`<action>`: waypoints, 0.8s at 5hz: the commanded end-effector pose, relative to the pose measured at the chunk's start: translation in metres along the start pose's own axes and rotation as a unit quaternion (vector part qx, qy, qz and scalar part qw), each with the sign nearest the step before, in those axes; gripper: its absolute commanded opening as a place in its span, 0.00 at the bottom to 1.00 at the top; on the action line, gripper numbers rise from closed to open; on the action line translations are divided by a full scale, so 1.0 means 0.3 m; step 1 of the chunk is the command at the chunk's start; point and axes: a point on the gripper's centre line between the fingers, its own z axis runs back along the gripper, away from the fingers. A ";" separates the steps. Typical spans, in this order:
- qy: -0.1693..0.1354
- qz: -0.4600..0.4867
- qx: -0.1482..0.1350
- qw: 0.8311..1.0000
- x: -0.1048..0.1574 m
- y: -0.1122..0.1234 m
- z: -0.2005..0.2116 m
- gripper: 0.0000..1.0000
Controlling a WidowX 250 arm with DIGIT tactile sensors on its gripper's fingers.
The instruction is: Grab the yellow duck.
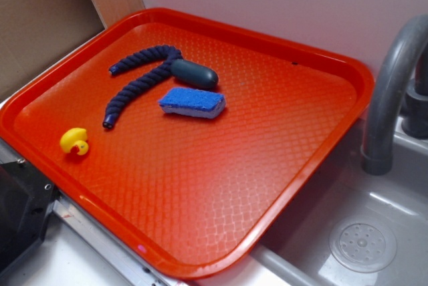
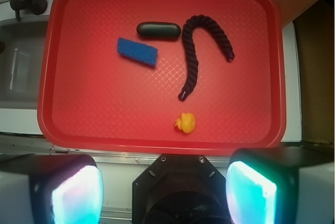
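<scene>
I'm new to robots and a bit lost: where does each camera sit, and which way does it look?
Exterior: off the robot, angled down across the red tray beside a sink; no robot part clearly shows.
Wrist: on the arm, looking straight down; its two open fingers frame the bottom.
Both show the yellow duck, blue sponge, rope.

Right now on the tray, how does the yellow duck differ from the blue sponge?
Colour: the yellow duck is bright yellow with an orange beak; the blue sponge is blue on top with a paler underside.
Shape: the duck is rounded; the sponge is a flat block.
Size: the duck is clearly smaller than the sponge.
Place: the duck sits near the tray's edge; the sponge lies nearer the middle.
Both rest on the red tray, untouched.
</scene>
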 end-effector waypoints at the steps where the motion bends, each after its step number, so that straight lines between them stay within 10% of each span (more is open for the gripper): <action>1: 0.000 0.000 0.000 1.000 0.000 0.000 0.000 1.00; 4: 0.028 0.017 0.018 0.999 0.078 0.046 -0.230 1.00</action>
